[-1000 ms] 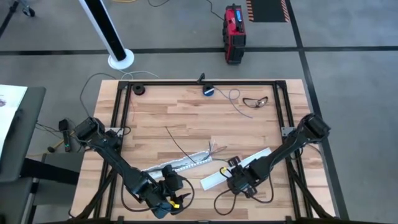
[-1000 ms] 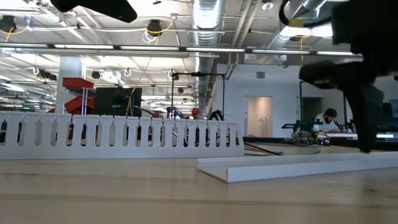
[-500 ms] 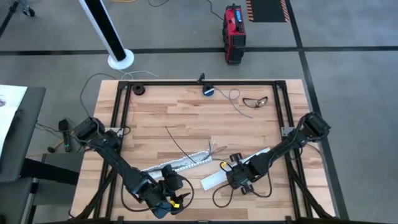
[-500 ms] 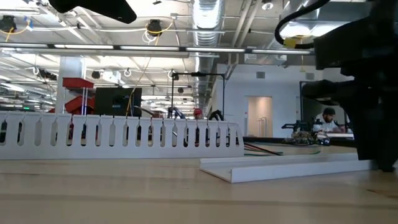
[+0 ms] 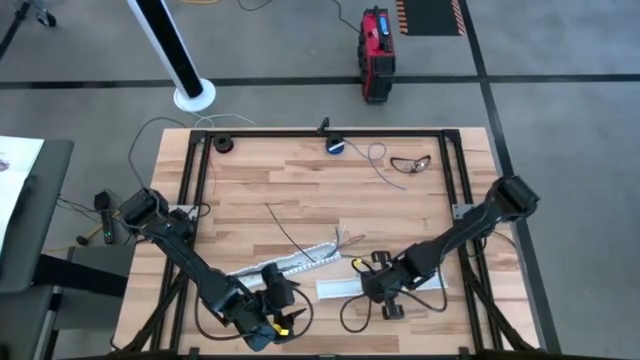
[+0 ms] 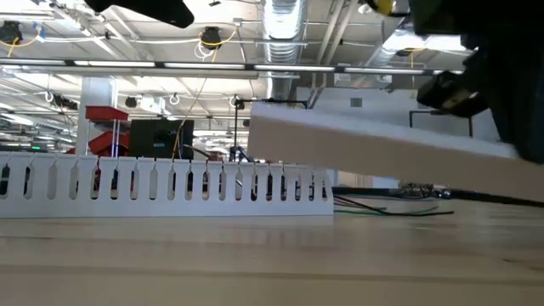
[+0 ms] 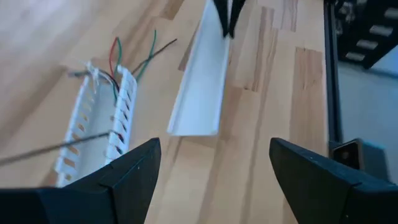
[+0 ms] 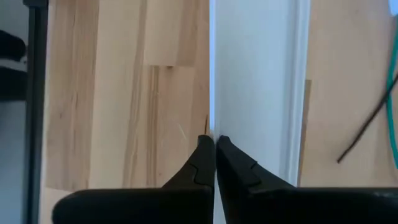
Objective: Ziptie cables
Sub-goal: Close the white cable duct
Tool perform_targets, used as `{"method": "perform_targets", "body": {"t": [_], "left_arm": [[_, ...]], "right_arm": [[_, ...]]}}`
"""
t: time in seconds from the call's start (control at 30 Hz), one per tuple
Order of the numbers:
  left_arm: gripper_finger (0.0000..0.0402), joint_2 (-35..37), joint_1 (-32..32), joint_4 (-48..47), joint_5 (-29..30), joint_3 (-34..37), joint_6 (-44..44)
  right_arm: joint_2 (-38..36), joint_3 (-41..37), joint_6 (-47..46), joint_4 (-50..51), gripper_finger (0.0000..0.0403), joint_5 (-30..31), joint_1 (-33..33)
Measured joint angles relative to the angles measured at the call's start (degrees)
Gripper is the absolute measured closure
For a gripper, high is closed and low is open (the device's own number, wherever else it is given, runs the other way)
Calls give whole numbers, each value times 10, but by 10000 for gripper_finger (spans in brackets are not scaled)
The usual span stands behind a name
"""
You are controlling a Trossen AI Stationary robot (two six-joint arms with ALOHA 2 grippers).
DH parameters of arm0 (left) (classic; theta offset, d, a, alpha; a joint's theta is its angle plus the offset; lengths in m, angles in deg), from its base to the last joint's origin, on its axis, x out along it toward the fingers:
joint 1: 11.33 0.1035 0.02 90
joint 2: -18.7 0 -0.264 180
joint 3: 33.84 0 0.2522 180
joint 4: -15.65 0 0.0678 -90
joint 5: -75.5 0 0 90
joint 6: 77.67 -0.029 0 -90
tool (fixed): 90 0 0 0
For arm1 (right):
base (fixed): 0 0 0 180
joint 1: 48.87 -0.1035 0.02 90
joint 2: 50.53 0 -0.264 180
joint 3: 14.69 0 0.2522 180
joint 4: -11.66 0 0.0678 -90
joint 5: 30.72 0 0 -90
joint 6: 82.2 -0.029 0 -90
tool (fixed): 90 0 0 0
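The right gripper (image 5: 383, 285) has its jaws pinched tight on the edge of the plain white cover strip (image 5: 345, 288). In the low view the strip's free end hangs up off the tabletop (image 5: 300, 185). The strip's long side runs across the tabletop, near the front edge.

The cables (image 5: 300, 245) are a thin, loose bunch. They lie in and around the slotted white cable tray (image 5: 285, 262), with red, green and dark ends poking out of its far end. The tray sits just beside the lifted strip, toward the left arm and a bit farther back, so the strip would likely need to go that way.

The left gripper (image 5: 270, 325) waits at the front edge with its jaws wide apart, holding nothing. It is close to the tray's near end.

The tabletop is flat wood, with bare wood around the tray. A small round blue device (image 5: 336, 146) with a pale cord lies far back.
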Motion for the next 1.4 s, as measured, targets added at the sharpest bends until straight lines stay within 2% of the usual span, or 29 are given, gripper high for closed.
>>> {"method": "perform_targets", "body": {"t": [0.17,0.33,0.5,0.63,0.8,0.93,1.1,1.4], "left_arm": [[106,0,0,1,2,0,-76],[106,0,0,10,16,0,-234],[106,0,15,13,63,0,-321],[106,0,35,29,105,0,-360],[106,0,50,39,22,1,-367],[106,0,49,42,17,1,-389],[106,0,36,19,-17,1,-415],[106,0,27,19,55,1,-429]], "right_arm": [[-38,2,-25,6,402,0,2],[-58,2,-25,12,403,0,4],[-70,2,-22,8,403,0,6],[-74,3,-21,-6,403,0,6],[-74,16,-7,2,403,-2,5],[-74,26,10,11,403,-1,5],[-74,36,21,35,403,0,2],[-74,51,42,39,403,0,-1]]}}
